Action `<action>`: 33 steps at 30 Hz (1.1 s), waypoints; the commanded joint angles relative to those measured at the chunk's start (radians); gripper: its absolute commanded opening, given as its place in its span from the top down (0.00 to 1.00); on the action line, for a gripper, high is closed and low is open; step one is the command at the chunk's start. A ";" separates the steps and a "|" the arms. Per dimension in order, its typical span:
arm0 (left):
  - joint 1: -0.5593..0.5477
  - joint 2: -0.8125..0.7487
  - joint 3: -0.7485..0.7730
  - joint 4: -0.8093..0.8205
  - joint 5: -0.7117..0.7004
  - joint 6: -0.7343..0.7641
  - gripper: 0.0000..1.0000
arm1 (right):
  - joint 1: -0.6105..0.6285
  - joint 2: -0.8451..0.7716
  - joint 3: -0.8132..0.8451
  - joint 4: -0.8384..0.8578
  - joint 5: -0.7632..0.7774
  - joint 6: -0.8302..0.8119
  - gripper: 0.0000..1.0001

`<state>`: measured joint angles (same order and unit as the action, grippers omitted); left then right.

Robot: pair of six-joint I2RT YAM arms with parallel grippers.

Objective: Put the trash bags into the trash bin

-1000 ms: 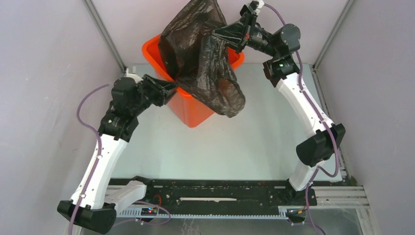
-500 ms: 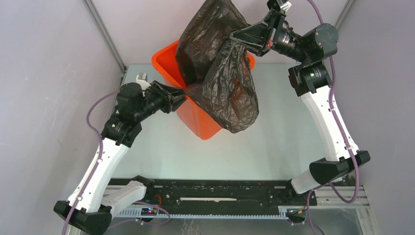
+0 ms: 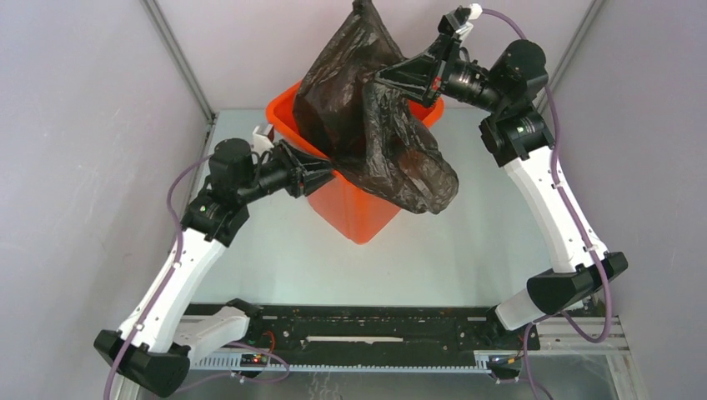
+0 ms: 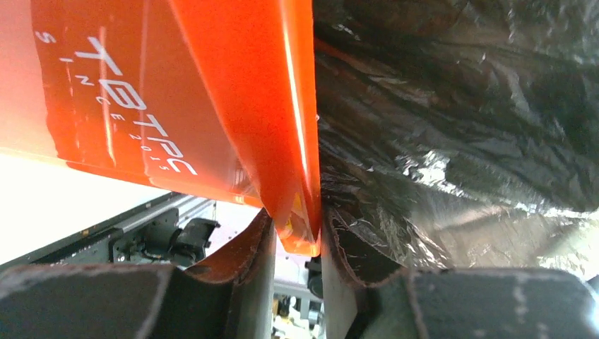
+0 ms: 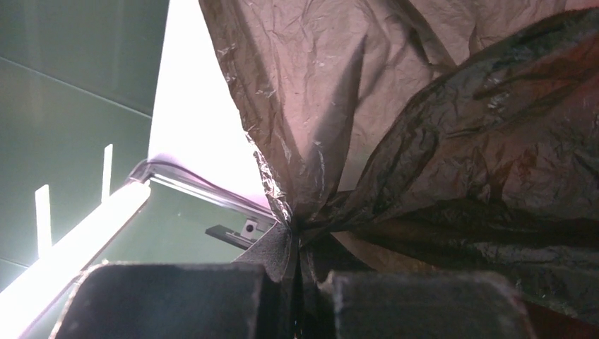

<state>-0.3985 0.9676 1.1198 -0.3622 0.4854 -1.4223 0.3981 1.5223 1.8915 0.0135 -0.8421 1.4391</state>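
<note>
The orange trash bin [image 3: 350, 208] stands tilted at the table's middle back. The glossy black trash bag [image 3: 367, 108] rises out of its mouth and drapes over the right rim, its lower end hanging beside the bin. My left gripper [image 3: 330, 177] is shut on the bin's left rim; in the left wrist view the orange rim [image 4: 293, 212] sits pinched between the fingers, with bag plastic [image 4: 452, 127] to the right. My right gripper [image 3: 380, 77] is shut on a gathered fold of the bag [image 5: 304, 226], held above the bin's mouth.
Grey side walls and metal frame posts [image 3: 179, 67] close in the table at left, right and back. The black mounting rail [image 3: 375, 329] runs along the near edge. The pale green table surface [image 3: 417, 258] shows in front of the bin.
The bin and my left gripper have shifted right. My right gripper rose and swung right, then came back left and lower, pulling the bag with it; the bag's hanging end moved right.
</note>
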 commanded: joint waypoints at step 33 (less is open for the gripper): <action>0.022 0.198 0.460 -0.412 0.181 0.542 0.39 | -0.072 -0.108 0.058 -0.389 0.144 -0.382 1.00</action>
<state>-0.3859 1.1881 1.4223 -0.6277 0.7246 -1.0782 0.3450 1.4208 1.9381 -0.3798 -0.6880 1.1038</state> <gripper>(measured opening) 0.526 0.006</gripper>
